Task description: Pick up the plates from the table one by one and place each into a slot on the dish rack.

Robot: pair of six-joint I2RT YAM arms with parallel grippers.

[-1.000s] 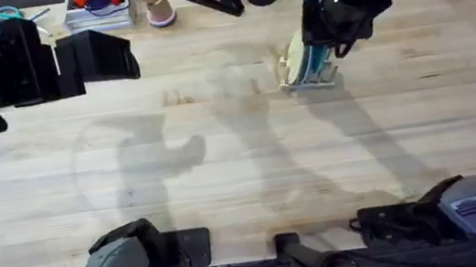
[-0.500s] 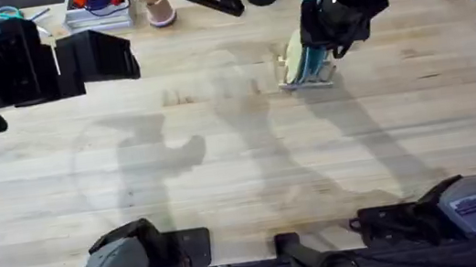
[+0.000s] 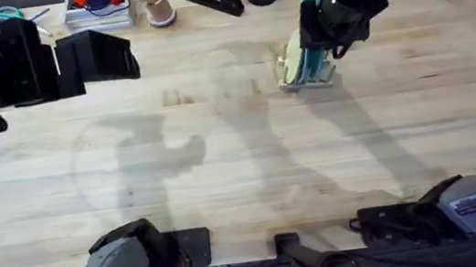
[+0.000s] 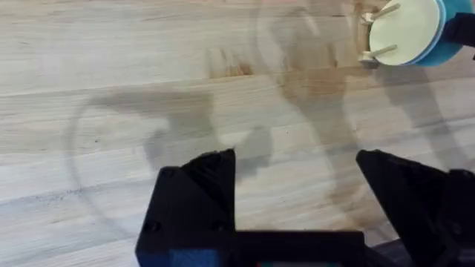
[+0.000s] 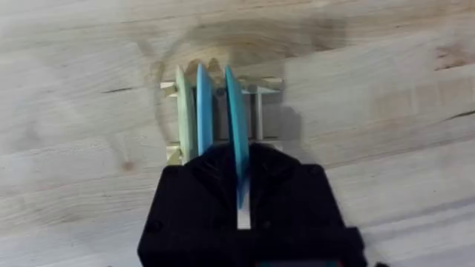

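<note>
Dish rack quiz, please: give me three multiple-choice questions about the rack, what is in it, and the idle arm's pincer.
1. Seen from overhead, where does the small pale wooden dish rack with upright pegs stand on the light wooden tabletop?
A. The far side, right of the middle
B. The near edge, by the arm bases
C. The far left corner

2. How many round flat plastic plates stand in it?
A. One
B. Three
C. Five

3. How is the left pincer?
A. Shut on a plate
B. Shut on a cup
C. Open, holding nothing

Answers:
1 A: the rack sits far from the bases, right of centre.
2 B: the right wrist view shows a pale edge, a blue edge and the turquoise plate between the pegs.
3 C: its fingers stand apart with bare wood between them.
</note>
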